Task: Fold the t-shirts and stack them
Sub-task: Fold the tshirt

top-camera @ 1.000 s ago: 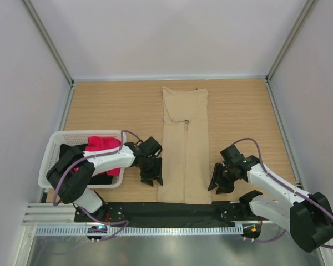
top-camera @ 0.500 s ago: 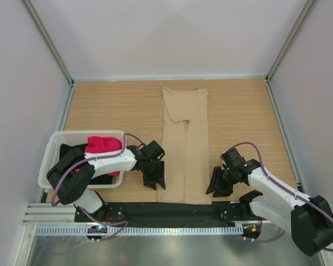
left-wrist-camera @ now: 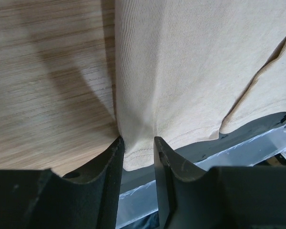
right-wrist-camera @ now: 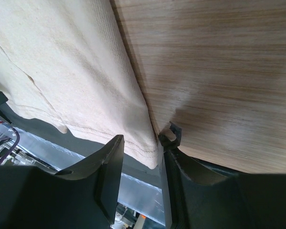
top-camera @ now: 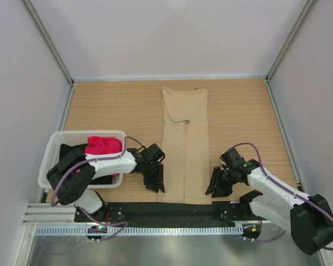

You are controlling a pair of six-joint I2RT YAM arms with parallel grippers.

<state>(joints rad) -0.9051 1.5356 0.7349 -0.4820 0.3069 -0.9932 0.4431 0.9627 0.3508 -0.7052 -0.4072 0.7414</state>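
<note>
The tan t-shirt lies folded into a long narrow strip down the middle of the wooden table. My left gripper is at its near left corner, and in the left wrist view the jaws stand narrow with the hem corner between them. My right gripper is at the near right corner, jaws still closing on the hem. The red-pink t-shirt lies bunched in the basket, with dark cloth under it, partly hidden by the left arm.
The white slotted basket stands at the near left, against the left arm. A black strip and a metal rail run along the table's near edge, just in front of the shirt's hem. White walls enclose the table on three sides.
Both grippers have moved slightly nearer, at the near corners of the tan t-shirt, and their jaws have narrowed on the hem. The shirt has not shifted.
</note>
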